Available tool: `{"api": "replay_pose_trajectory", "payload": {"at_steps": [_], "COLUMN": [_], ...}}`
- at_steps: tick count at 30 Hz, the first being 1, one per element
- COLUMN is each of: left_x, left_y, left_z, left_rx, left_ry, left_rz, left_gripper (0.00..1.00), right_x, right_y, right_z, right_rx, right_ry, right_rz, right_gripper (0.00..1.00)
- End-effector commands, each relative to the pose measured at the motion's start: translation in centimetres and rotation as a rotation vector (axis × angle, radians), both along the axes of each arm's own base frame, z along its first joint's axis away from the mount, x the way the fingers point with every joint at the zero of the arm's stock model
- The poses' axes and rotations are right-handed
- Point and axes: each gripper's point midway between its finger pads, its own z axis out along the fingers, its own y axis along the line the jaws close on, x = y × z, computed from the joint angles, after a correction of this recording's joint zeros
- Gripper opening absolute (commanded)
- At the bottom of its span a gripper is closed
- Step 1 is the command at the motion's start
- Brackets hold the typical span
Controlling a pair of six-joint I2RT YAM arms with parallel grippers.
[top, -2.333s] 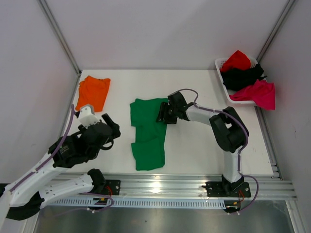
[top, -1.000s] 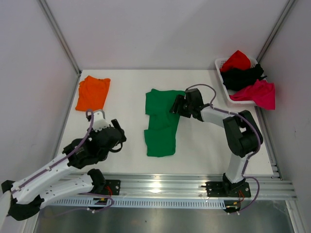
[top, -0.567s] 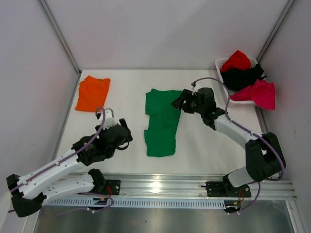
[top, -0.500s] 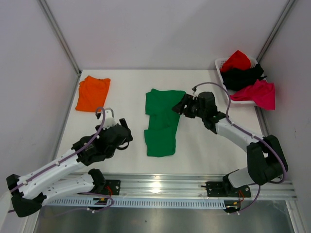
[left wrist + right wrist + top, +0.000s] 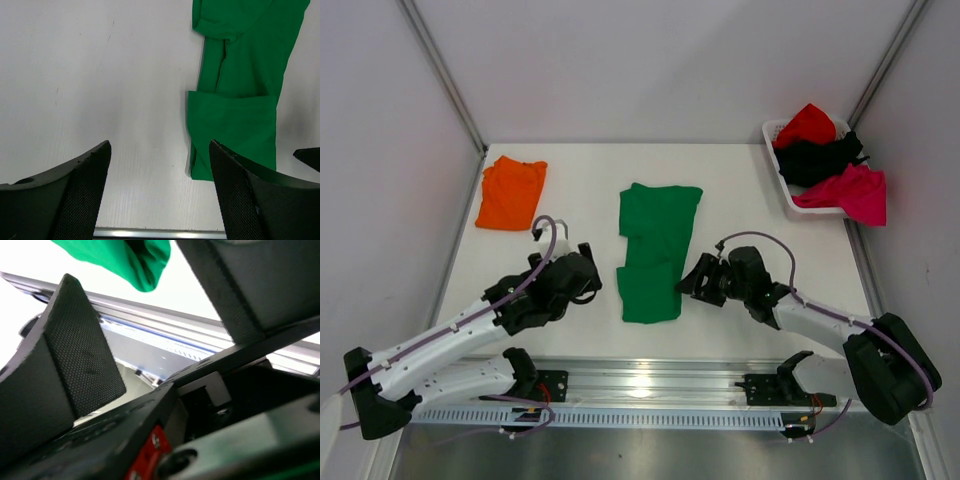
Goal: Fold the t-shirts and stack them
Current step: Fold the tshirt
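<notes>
A bright green t-shirt (image 5: 655,250) lies folded into a long strip in the middle of the white table; it also shows in the left wrist view (image 5: 240,100) and as a corner in the right wrist view (image 5: 130,255). An orange t-shirt (image 5: 510,192) lies folded at the far left. My left gripper (image 5: 588,278) (image 5: 160,150) is open over bare table, just left of the green shirt's near end. My right gripper (image 5: 692,280) (image 5: 145,300) is open and holds nothing, close to the shirt's near right corner.
A white basket (image 5: 769,131) at the back right holds a red t-shirt (image 5: 807,122), a black t-shirt (image 5: 820,155) and a magenta t-shirt (image 5: 850,190), which hangs over its edge. A metal rail (image 5: 650,385) runs along the table's near edge. Walls close in the sides and back.
The right gripper dragged the green shirt rightward, let go of its far right corner, and swung down to its near right corner. The left arm reached right toward the shirt's near left side.
</notes>
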Motion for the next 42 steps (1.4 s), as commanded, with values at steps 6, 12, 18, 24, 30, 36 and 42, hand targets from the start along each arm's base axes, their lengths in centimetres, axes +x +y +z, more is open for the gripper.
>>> {"api": "replay_pose_trajectory", "payload": {"at_steps": [6, 12, 18, 24, 30, 36, 42], "left_x": [0.8, 0.8, 0.9, 0.7, 0.5, 0.4, 0.2], "left_y": [-1.2, -1.2, -1.4, -1.4, -0.7, -0.8, -0.6], "left_z": [2.1, 2.5, 2.8, 2.9, 3.4, 3.3, 3.2], "left_rx": [-0.042, -0.042, -0.052, -0.057, -0.069, -0.078, -0.07], "left_ry": [-0.039, -0.046, -0.05, -0.047, -0.067, -0.066, -0.056], "left_rz": [-0.029, -0.032, -0.041, -0.043, -0.028, -0.034, -0.034], "left_gripper": [0.81, 0.81, 0.81, 0.81, 0.81, 0.81, 0.81], "right_x": [-2.7, -4.1, -4.1, -4.1, -4.5, -4.1, -3.6], "right_y": [1.7, 1.2, 0.9, 1.7, 2.0, 1.9, 2.9], "right_z": [0.6, -0.5, -0.5, -1.1, -1.7, -2.8, -3.8], "right_rx": [0.112, 0.1, 0.097, 0.119, 0.091, 0.058, 0.06], "right_ry": [0.019, 0.042, 0.03, 0.046, 0.057, 0.051, 0.064], "right_rz": [0.003, -0.006, -0.02, -0.001, 0.013, 0.007, 0.032], "right_gripper": [0.7, 0.7, 0.7, 0.7, 0.7, 0.7, 0.7]}}
